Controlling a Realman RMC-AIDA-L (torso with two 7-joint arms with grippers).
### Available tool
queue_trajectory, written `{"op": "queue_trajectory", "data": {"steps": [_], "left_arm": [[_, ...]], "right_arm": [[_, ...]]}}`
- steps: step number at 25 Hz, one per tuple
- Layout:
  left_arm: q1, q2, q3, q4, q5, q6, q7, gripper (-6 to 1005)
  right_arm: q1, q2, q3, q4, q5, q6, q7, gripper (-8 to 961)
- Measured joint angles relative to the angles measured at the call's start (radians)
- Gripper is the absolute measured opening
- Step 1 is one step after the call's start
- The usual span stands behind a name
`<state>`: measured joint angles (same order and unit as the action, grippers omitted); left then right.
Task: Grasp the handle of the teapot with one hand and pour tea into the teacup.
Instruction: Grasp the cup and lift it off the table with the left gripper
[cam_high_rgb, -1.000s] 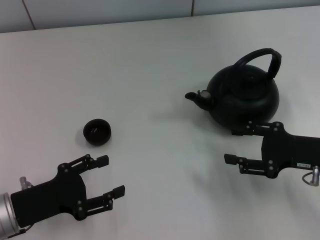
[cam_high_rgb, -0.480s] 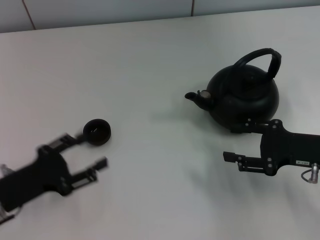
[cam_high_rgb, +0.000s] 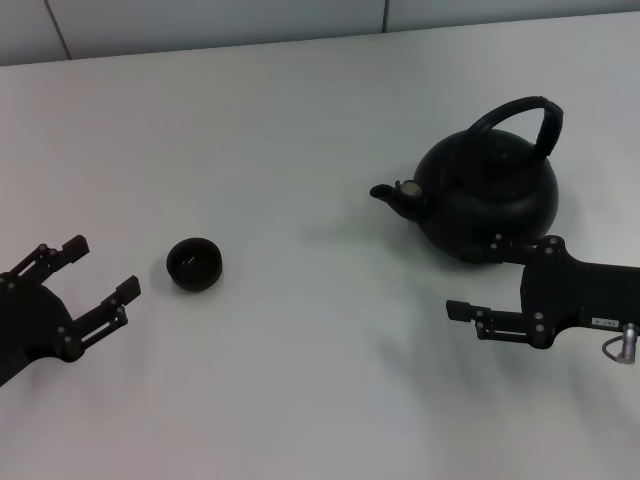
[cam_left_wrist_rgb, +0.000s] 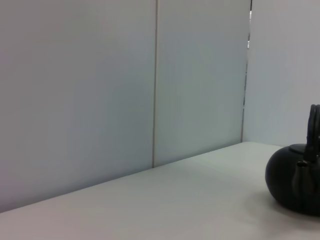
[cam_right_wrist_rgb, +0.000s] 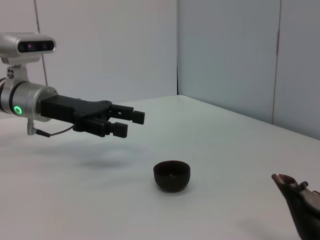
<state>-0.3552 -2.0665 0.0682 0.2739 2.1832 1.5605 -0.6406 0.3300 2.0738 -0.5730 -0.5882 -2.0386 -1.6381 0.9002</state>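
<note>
**Both tools open, teapot and teacup untouched**

The teapot (cam_high_rgb: 487, 197) stands upright on the white desk (cam_high_rgb: 300, 120), toward the desk's right edge and nearer the far edge than the cup. Its spout points toward the left edge. The handle (cam_high_rgb: 520, 118) arches over the top of the pot, and nothing grips it.

The teacup (cam_high_rgb: 194, 264) sits upright well to the left of the pot, apart from everything. In the right wrist view the cup (cam_right_wrist_rgb: 171, 175) shows its dark inside; whether it holds any liquid cannot be told.

The right tool (cam_high_rgb: 480, 277) hovers at the near side of the pot, its far finger just beside the pot's lower body. Its fingers are spread wide and hold nothing.

The left tool (cam_high_rgb: 100, 268) is near the desk's left edge, just left of the cup and not touching it. Its fingers are also spread apart and empty. In the right wrist view it (cam_right_wrist_rgb: 129, 123) hangs above the desk surface, beyond the cup.
</note>
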Motion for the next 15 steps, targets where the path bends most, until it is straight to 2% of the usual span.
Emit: {"op": "queue_trajectory", "data": {"steps": [7,8,15], "left_arm": [[-0.008,-0.003,0.059,-0.011,0.001,-0.049,0.045,795],[-0.012,-0.005,0.116,-0.023,0.001,-0.127,0.074,795],[-0.022,-0.005,0.13,-0.053,-0.007,-0.154,0.102,792]], "right_arm": [[0.002,0.0,-0.001,-0.001,0.001,0.001,0.0,689],[0.003,0.0,-0.001,-0.001,0.001,0.001,0.0,689],[-0.001,0.0,0.006,-0.001,0.001,0.002,0.0,689]]}}
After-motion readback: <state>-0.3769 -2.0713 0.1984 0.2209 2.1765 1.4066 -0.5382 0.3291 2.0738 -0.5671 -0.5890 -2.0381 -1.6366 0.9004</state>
